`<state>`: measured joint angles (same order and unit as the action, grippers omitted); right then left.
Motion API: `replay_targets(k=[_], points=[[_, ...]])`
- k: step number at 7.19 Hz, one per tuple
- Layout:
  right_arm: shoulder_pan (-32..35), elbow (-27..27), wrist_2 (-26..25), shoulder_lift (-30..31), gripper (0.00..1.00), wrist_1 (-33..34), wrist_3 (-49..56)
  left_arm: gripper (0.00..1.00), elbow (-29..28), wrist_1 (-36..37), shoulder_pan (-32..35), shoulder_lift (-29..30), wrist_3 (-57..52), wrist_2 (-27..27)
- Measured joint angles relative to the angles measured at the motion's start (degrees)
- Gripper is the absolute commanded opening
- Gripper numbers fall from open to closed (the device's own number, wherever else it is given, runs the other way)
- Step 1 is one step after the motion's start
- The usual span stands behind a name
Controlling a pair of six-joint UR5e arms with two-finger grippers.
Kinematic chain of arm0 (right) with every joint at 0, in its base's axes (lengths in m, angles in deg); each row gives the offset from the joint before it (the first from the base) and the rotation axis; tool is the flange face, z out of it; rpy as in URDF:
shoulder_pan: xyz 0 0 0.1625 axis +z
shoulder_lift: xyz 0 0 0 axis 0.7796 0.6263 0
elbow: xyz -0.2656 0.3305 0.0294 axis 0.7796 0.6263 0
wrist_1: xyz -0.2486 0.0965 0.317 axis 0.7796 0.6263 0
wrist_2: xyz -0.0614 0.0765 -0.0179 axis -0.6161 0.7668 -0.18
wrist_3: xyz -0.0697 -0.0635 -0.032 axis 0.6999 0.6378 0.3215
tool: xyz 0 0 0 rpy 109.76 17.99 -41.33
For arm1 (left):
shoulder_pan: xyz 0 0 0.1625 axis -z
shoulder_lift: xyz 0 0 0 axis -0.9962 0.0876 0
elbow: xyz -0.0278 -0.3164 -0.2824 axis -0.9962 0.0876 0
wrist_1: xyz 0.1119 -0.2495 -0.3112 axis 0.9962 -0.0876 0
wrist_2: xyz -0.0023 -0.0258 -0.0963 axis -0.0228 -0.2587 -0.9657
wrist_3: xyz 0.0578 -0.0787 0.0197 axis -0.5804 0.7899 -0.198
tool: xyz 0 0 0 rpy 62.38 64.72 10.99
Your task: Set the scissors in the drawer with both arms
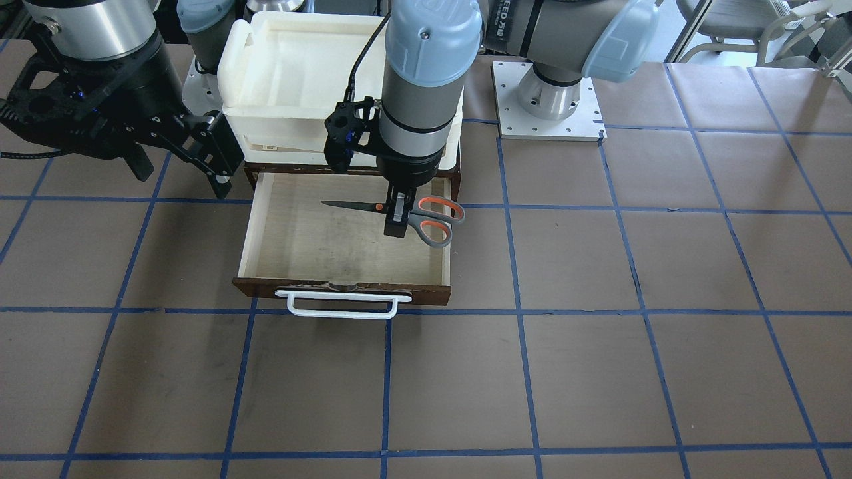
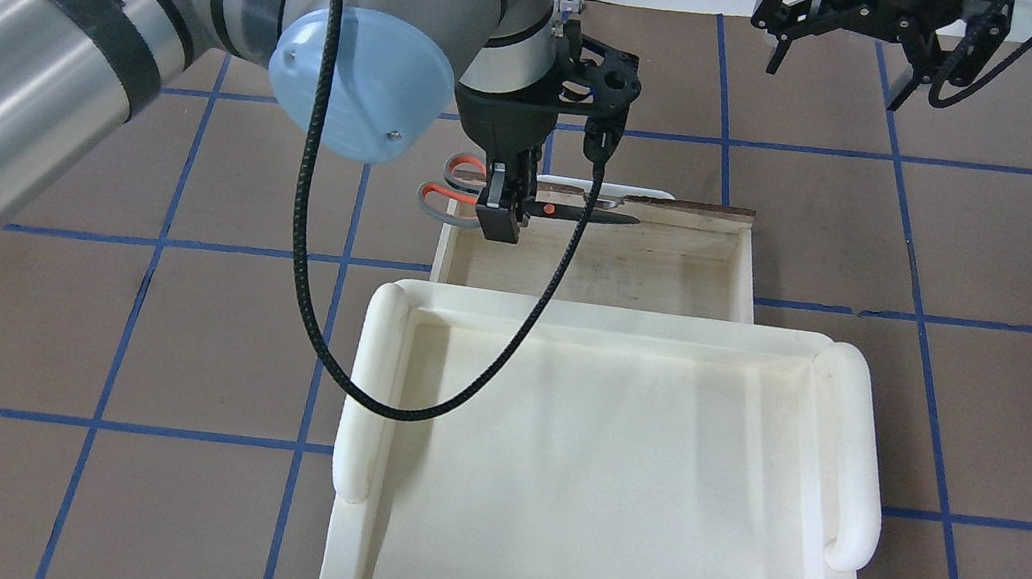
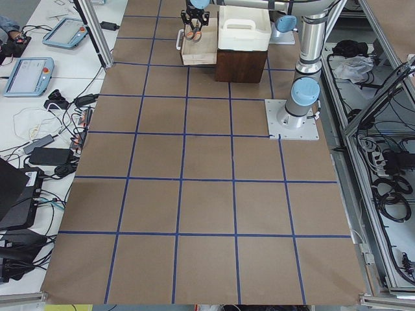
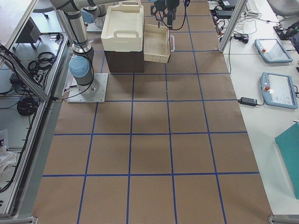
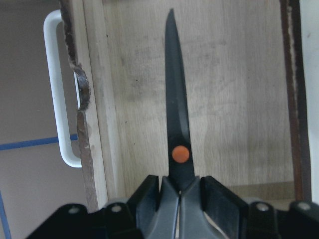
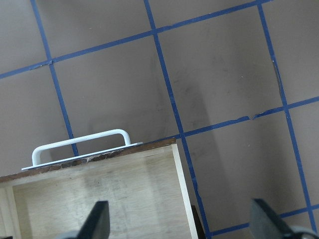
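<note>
The drawer (image 1: 319, 246) is pulled open, with a pale plywood inside, a dark front and a white bar handle (image 1: 339, 306). My left gripper (image 1: 397, 223) is shut on the scissors (image 1: 353, 206) just behind their orange pivot and holds them level over the drawer's side. The blades point across the inside, and the grey-orange handles (image 1: 436, 219) overhang the side wall. The left wrist view shows the blade (image 5: 177, 99) above the drawer floor (image 5: 234, 99). My right gripper (image 1: 200, 159) is open and empty, raised beside the drawer's other side (image 6: 99, 189).
A cream-white plastic tray (image 2: 607, 504) sits on the dark cabinet that the drawer slides out of. The left arm's black cable (image 2: 312, 301) hangs over the tray's corner. Brown table paper with blue tape lines (image 1: 519, 313) surrounds the cabinet.
</note>
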<state>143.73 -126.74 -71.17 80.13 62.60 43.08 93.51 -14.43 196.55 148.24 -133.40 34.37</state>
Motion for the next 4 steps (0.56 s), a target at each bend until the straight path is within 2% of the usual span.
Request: replay_targets(k=[4], points=[[-0.1, -0.7, 0.2, 1.8, 1.0, -2.1, 0.4, 0.0, 1.5, 3.7, 3.5, 3.1, 1.7, 0.9]])
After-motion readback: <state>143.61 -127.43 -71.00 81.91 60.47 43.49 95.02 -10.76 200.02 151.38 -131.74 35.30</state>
